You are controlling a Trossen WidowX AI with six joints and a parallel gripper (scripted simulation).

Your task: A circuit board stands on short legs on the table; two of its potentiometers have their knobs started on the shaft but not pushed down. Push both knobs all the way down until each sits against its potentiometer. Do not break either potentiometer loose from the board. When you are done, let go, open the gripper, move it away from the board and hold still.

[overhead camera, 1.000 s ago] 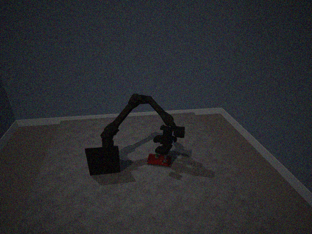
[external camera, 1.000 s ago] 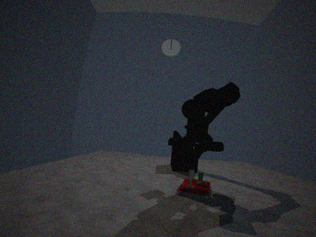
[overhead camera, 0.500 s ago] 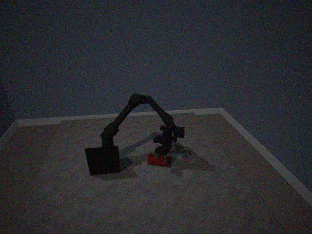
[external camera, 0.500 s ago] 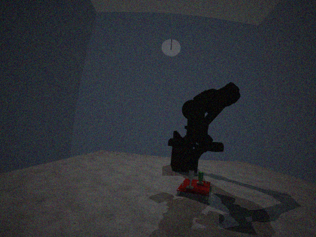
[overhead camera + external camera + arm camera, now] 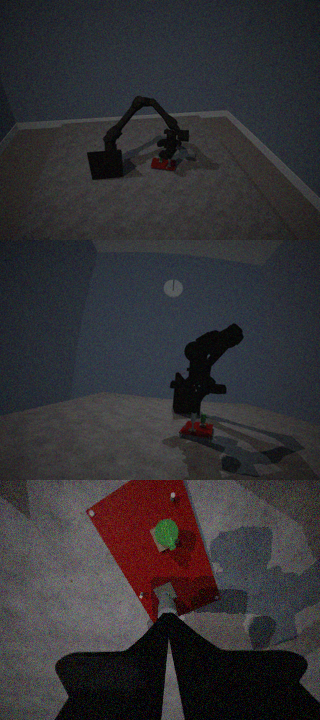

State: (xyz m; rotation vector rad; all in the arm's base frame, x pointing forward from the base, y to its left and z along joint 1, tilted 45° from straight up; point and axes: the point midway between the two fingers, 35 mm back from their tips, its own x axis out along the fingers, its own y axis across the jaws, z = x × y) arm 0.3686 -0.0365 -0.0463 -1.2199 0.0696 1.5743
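Note:
The red circuit board (image 5: 155, 165) (image 5: 202, 432) (image 5: 125, 540) stands on short legs. The green knob (image 5: 160, 159) (image 5: 203, 418) (image 5: 166, 531) stands over one potentiometer, with a visible gap below it in the exterior view. The grey knob (image 5: 193, 417) (image 5: 168, 604) stands tall over the other potentiometer (image 5: 164, 590). My gripper (image 5: 166, 158) (image 5: 198, 414) (image 5: 167, 617) is shut and empty, pointing down. Its tips are at the upper end of the grey knob and hide part of it in the wrist view. Whether they touch it, I cannot tell.
The arm's dark base block (image 5: 105, 164) stands left of the board in the top view. Shadows of the arm fall across the table (image 5: 144, 206) and over part of the board. A round clock (image 5: 173, 288) hangs on the far wall.

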